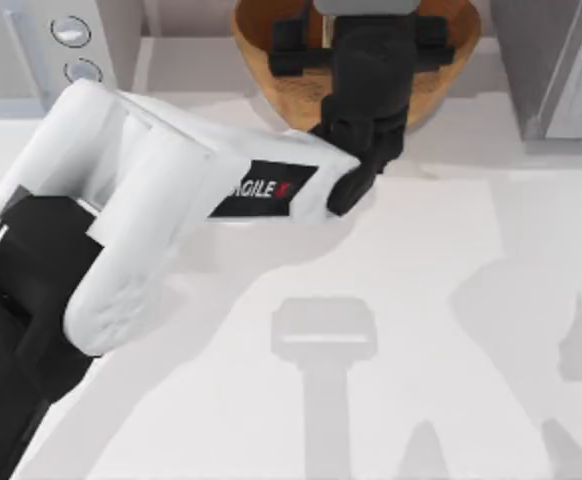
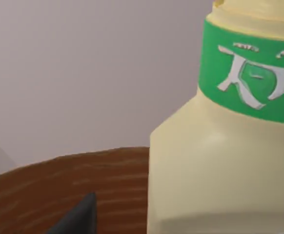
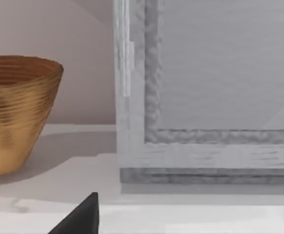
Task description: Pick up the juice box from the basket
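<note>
Left arm (image 1: 171, 200): big white thing stretched across the table, wrist hanging over the basket.
Basket (image 1: 301, 95): tan woven bowl right under the left gripper (image 1: 356, 45).
Juice box (image 2: 225, 161): pale yellow carton with a green band, right up against the left gripper, above the basket's brown inside.
Left gripper fingers: honestly can't tell.
Right gripper: one dark fingertip (image 3: 81, 217) seen, the basket off to its side.

Overhead: we look down on the table (image 1: 411, 330). Both wrist views sit low, sharing the basket (image 3: 15, 112).
</note>
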